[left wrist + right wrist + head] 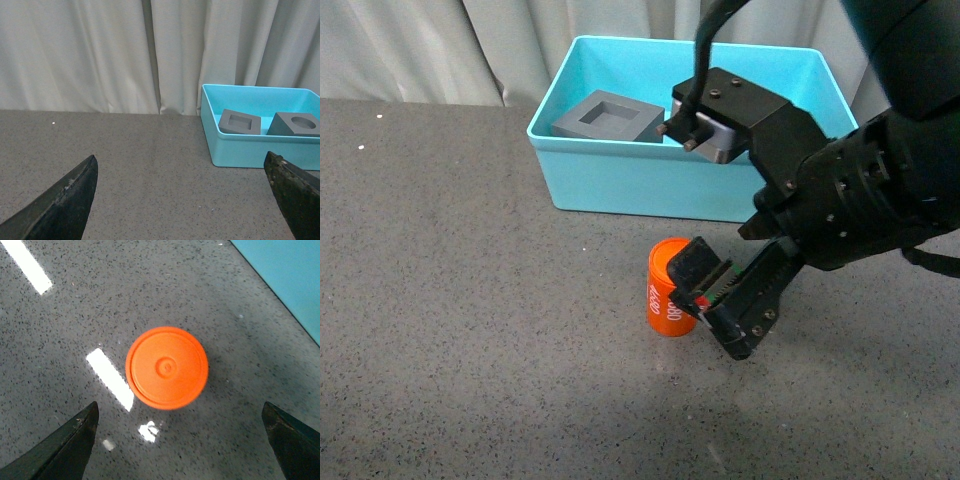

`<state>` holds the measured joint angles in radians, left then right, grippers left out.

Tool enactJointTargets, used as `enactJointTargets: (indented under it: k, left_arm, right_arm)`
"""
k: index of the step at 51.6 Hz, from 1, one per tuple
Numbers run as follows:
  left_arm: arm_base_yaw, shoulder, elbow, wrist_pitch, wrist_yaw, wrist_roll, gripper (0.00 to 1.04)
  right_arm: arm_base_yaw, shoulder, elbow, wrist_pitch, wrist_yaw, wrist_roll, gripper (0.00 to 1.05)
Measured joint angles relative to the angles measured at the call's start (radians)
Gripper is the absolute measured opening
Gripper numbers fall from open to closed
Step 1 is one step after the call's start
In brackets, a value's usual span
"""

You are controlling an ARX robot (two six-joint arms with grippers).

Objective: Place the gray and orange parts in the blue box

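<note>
Orange cylinder (669,290) upright, right end effector (717,301) spread wide just beside

The worktop (470,300) is dark, speckled and stone-like, glossy enough to mirror strips of light. The orange cylinder (166,367) and the blue box (620,185) look like smooth plastic with a faint sheen; the two gray cubes (240,123) are matt, and the curtain (100,50) behind is pale cloth.
</note>
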<state>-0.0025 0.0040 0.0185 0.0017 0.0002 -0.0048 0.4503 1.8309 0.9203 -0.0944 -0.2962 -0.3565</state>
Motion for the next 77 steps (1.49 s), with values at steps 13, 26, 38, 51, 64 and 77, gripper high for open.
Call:
enactJointTargets:
  k: [13,26,38,51,64,77]
  left_arm:
    - [0.000,0.000,0.000,0.000,0.000,0.000,0.98]
    - [0.000,0.000,0.000,0.000,0.000,0.000,0.98]
    - [0.000,0.000,0.000,0.000,0.000,0.000,0.98]
    - [0.000,0.000,0.000,0.000,0.000,0.000,0.98]
    - [0.000,0.000,0.000,0.000,0.000,0.000,0.98]
    - [0.000,0.000,0.000,0.000,0.000,0.000,0.98]
  right_arm:
    - [0.052,0.110,0.096,-0.023,0.028,0.025,0.95]
    - [0.082,0.219,0.141,-0.044,0.074,0.046,0.75]
    - [0.082,0.224,0.152,-0.020,0.079,0.072,0.45]
    - [0.018,0.049,0.103,0.036,0.065,0.127,0.44]
    - [-0.105,0.026,0.330,0.007,0.076,0.211,0.44]
    - [-0.098,0.243,0.560,-0.086,0.097,0.214,0.44]
